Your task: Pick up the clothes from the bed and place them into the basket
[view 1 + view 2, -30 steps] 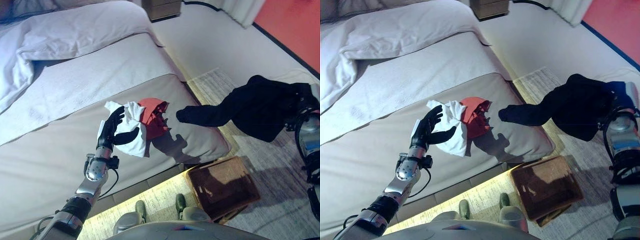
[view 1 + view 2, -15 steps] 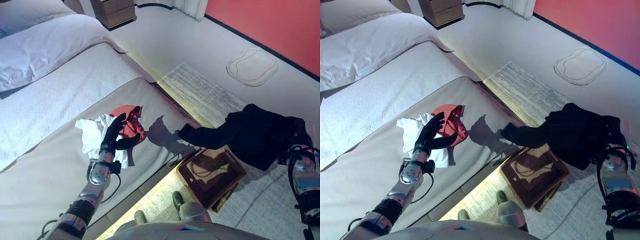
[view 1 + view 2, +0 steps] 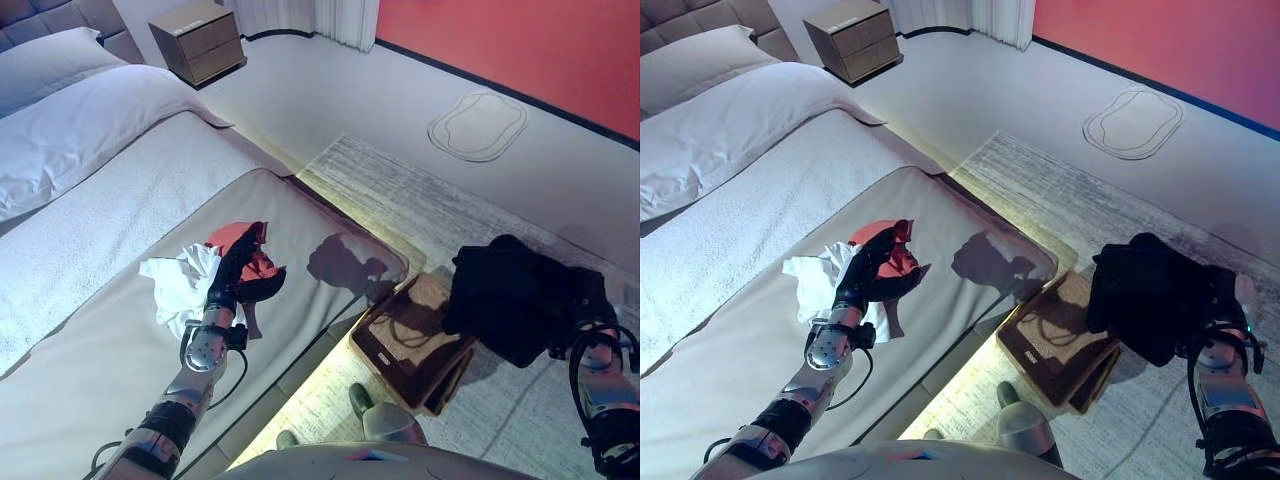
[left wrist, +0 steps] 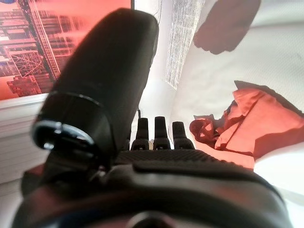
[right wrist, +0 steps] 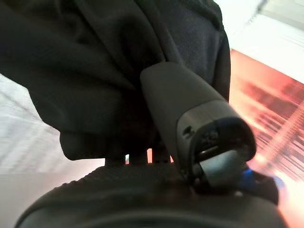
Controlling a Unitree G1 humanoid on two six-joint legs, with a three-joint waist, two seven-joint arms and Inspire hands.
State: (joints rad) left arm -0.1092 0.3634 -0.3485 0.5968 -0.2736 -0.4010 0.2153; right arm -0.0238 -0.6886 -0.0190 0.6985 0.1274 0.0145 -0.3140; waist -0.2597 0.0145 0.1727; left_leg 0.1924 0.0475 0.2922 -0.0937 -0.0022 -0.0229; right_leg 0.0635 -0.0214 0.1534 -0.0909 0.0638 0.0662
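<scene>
A white garment (image 3: 172,287) and a red garment (image 3: 230,238) lie bunched together on the grey bed (image 3: 90,350) near its foot edge. My left hand (image 3: 243,272) is open with straight fingers just over them; the red garment also shows in the left wrist view (image 4: 259,126) past the fingers (image 4: 160,130). My right hand (image 3: 592,300) is shut on a black garment (image 3: 505,295), which hangs bunched beside the far end of the brown basket (image 3: 372,360). The basket stands on the floor by the bed. In the right wrist view the black garment (image 5: 90,61) drapes over my fingers.
White pillows and a duvet (image 3: 70,130) lie at the head of the bed. A wooden nightstand (image 3: 195,40) stands beyond it. A pale rug (image 3: 400,190) lies under the basket, with an oval mark on the floor (image 3: 478,125) before the red wall.
The camera has swung round. My right hand has drawn the black garment off the bed edge; it now hangs bunched beside the basket. My left hand stays over the red and white clothes.
</scene>
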